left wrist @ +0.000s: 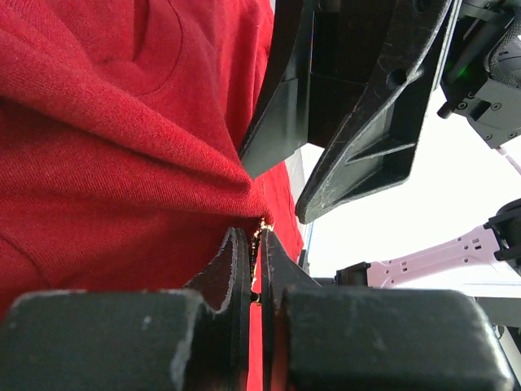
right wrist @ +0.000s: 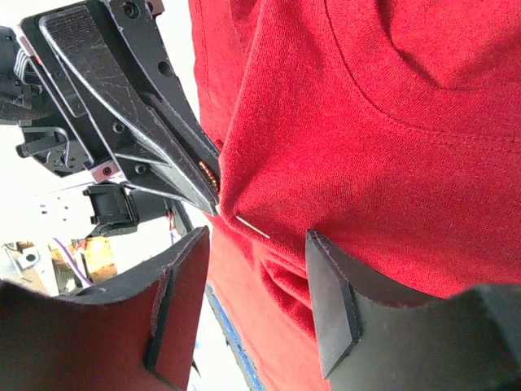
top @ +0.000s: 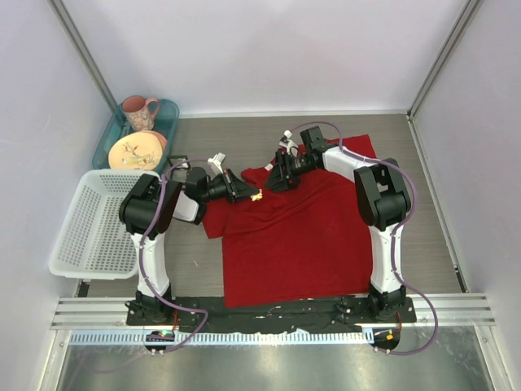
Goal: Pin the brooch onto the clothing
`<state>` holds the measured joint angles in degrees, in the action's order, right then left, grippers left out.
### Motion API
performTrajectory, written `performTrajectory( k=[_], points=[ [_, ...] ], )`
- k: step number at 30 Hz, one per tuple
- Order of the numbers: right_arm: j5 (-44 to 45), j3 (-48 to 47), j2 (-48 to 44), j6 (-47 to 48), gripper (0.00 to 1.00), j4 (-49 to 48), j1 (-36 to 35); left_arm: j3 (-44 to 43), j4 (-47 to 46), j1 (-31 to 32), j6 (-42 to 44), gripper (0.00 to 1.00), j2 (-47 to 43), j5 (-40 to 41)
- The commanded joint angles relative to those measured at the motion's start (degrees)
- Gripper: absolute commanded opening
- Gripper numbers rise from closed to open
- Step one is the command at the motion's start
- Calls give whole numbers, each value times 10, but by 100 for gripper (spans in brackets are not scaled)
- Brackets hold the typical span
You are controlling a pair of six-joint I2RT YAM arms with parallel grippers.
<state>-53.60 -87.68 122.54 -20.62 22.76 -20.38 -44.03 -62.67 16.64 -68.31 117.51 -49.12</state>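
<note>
You are partway through the pinning, as far as these views let you judge: the brooch is off the surface and up at the cloth, but nothing shows it fastened. Your left pincer is closed on it. Its two black fingers nearly meet, with a small glint of pale gold at their tips, pressed against a raised ridge of the red T-shirt just below the neckline. From the right wrist you can see a thin, pale, straight needle lying out from that ridge. Whether it has passed through the knit or only rests along it, you cannot tell. Your right pincer stands with its jaws well apart, straddling the same fold, with cloth between them but not pinched. What is left, by my reading, is to drive the needle through the fold and back out, secure it, then let go. The shirt is a soft, matte jersey with a fine knit grain, limp enough to bunch and peak wherever it is pushed, so it will likely give way under the needle unless you hold it taut. The neckline is a thicker stitched band. The brooch is tiny and hard, far smaller than the scuffed dark pads, and its outline is too small to make out. The surface is grey-brown wood grain.
</note>
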Motion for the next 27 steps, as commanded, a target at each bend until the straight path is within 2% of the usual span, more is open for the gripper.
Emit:
performTrajectory(
  k=[1,5,9,14,18,22,27],
  points=[
    [-30,0,-8,-29,56,-41,3,-12,-18,2,16,0,-10,-11],
    [-34,8,-7,-43,54,-57,1,-12,-18,2,15,0,-8,-11],
    [-44,22,-7,-74,43,-100,-4,-13,-17,2,15,0,-7,-12],
    [-48,22,-6,-83,36,-107,-5,-11,-17,2,16,0,-11,-13],
    [-48,27,-11,-78,20,-107,-6,-11,-14,2,19,0,-13,-12],
    [-44,30,-13,-79,14,-107,-5,-11,-12,2,19,0,-13,-13],
    [-34,27,-13,-81,1,-110,-5,-11,-7,2,21,0,-16,-12]
  ],
)
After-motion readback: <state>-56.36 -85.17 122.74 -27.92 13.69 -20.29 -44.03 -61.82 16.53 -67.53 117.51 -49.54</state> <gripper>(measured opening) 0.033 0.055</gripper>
